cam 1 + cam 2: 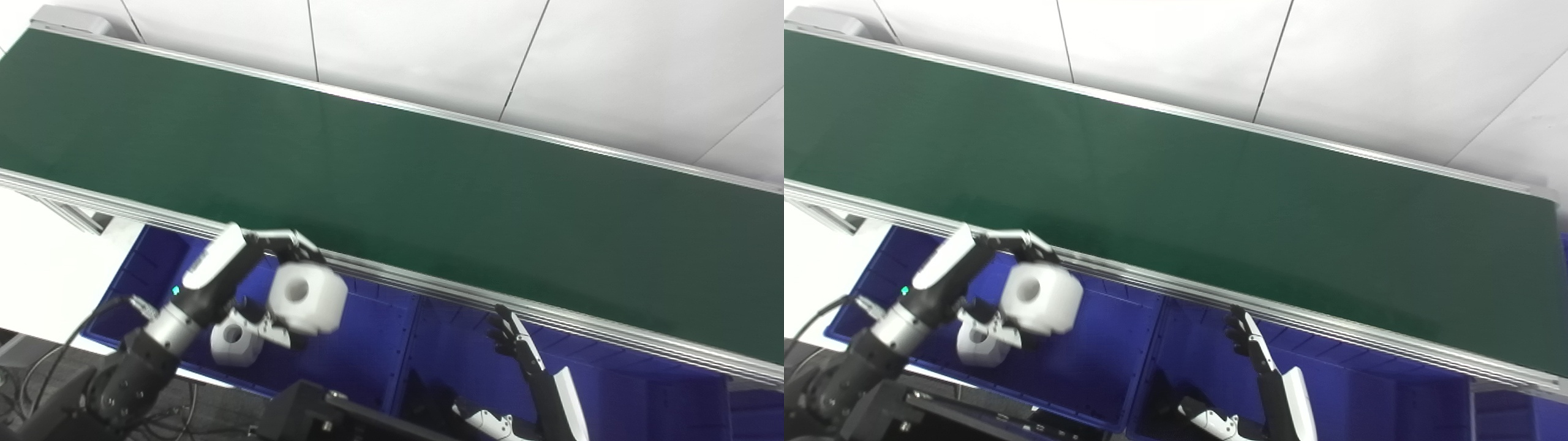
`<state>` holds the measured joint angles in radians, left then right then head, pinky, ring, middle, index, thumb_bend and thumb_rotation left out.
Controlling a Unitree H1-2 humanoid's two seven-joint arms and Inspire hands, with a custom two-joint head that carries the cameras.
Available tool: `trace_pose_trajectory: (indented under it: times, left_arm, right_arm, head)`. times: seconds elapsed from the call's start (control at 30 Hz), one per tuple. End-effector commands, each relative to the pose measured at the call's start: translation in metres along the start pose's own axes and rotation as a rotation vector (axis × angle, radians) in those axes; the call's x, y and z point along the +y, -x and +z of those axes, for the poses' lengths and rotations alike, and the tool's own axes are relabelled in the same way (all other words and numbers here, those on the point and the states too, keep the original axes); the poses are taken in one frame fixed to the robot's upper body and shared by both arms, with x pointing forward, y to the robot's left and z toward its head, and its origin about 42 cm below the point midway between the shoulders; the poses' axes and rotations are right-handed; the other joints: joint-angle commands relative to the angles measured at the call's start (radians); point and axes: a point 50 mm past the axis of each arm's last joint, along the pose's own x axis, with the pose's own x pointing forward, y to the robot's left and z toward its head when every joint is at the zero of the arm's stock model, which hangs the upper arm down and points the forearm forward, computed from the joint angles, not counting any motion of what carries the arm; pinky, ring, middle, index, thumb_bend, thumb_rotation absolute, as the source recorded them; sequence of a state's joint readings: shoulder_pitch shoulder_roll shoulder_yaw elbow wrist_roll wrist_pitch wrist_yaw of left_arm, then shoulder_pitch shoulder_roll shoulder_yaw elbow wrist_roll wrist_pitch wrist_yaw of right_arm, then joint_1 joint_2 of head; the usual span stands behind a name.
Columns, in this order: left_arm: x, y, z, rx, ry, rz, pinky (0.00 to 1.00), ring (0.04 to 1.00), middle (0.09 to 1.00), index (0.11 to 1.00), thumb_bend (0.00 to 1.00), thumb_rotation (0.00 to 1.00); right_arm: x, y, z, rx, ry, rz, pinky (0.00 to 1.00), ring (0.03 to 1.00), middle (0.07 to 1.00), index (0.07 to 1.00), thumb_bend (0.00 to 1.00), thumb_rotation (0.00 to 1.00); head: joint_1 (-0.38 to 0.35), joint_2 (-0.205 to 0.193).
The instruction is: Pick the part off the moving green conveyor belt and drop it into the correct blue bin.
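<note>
My left hand grips a white blocky part with a round hole; right hand, at 5 o'clock, hangs open.

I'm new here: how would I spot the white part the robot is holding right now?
Find the long green conveyor belt, then look below its near rail to the leftmost blue bin. Above that bin, the left hand grips a white blocky part with a round hole. Its twin, the smaller-looking white part, lies lower, inside the bin, with no hand holding it.
</note>
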<state>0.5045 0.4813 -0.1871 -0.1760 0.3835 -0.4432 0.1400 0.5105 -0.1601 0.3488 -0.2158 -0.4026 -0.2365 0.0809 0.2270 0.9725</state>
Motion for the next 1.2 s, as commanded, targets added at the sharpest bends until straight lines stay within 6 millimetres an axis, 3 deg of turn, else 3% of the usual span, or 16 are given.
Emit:
trace_pose_trajectory:
  times: [0.0,0.23,0.5,0.57,0.63,0.67,0.77,0.87,1.03,1.1,1.13,1.17]
  left_arm:
    - [-0.001,0.006,-0.001,-0.010,0.003,0.024,0.43,0.442,0.498,0.500,0.50,0.00]
    - [-0.015,0.017,-0.031,0.030,-0.111,0.001,0.45,0.441,0.501,0.502,0.50,0.00]
    - [-0.015,0.019,-0.056,0.067,-0.175,-0.030,0.51,0.457,0.513,0.491,0.50,0.00]
    - [-0.014,0.019,-0.061,0.100,-0.140,-0.115,0.64,0.689,0.705,0.499,0.49,0.07]
    - [-0.012,0.017,-0.064,0.118,-0.121,-0.191,0.76,0.815,0.816,0.749,0.52,0.62]
    - [-0.012,0.015,-0.065,0.129,-0.117,-0.220,0.81,0.860,0.862,0.820,0.56,0.79]
    - [-0.011,0.010,-0.068,0.149,-0.110,-0.271,0.86,0.894,0.898,0.872,0.64,0.93]
    - [-0.012,0.005,-0.060,0.127,-0.079,-0.256,0.88,0.904,0.910,0.888,0.67,0.96]
    - [-0.015,0.004,-0.040,0.085,0.021,-0.192,0.87,0.908,0.915,0.893,0.74,0.90]
    - [-0.017,0.003,-0.029,0.063,0.071,-0.161,0.86,0.902,0.911,0.887,0.78,0.87]
    - [-0.018,0.003,-0.024,0.050,0.096,-0.146,0.84,0.889,0.899,0.880,0.79,0.85]
    - [-0.018,0.003,-0.020,0.043,0.112,-0.136,0.84,0.882,0.893,0.876,0.80,0.84]
  right_arm:
    - [-0.004,-0.003,0.011,-0.032,-0.008,-0.021,0.81,0.849,0.881,0.942,0.80,0.56]
    - [-0.003,-0.004,0.010,-0.029,-0.007,-0.019,0.81,0.852,0.883,0.943,0.80,0.57]
    - [-0.003,-0.005,0.010,-0.025,-0.008,-0.016,0.80,0.847,0.884,0.942,0.79,0.57]
    - [-0.002,-0.005,0.010,-0.026,-0.010,-0.018,0.81,0.847,0.882,0.941,0.79,0.57]
    - [-0.002,-0.005,0.010,-0.027,-0.012,-0.016,0.81,0.851,0.881,0.942,0.79,0.56]
    - [-0.002,-0.005,0.010,-0.026,-0.009,-0.016,0.81,0.851,0.879,0.942,0.79,0.57]
    - [-0.001,-0.004,0.010,-0.022,-0.004,-0.018,0.81,0.849,0.877,0.942,0.79,0.58]
    - [0.000,-0.004,0.010,-0.025,-0.008,-0.021,0.80,0.848,0.881,0.940,0.80,0.58]
    - [0.001,-0.004,0.012,-0.028,0.001,-0.022,0.79,0.840,0.880,0.941,0.79,0.58]
    - [0.001,-0.004,0.012,-0.027,0.003,-0.020,0.79,0.843,0.880,0.942,0.79,0.58]
    - [0.003,-0.005,0.012,-0.027,0.001,-0.020,0.78,0.844,0.883,0.944,0.80,0.58]
    - [0.003,-0.005,0.012,-0.027,0.000,-0.020,0.78,0.844,0.884,0.944,0.80,0.59]
  head:
    - [0.001,-0.002]
    - [-0.005,-0.005]
    - [-0.008,-0.010]
    - [-0.008,-0.010]
    - [-0.012,-0.010]
    - [-0.012,-0.010]
    - [-0.017,-0.009]
    - [-0.017,-0.012]
    - [-0.038,-0.012]
    - [-0.075,-0.011]
    - [-0.131,-0.010]
    - [-0.131,-0.010]
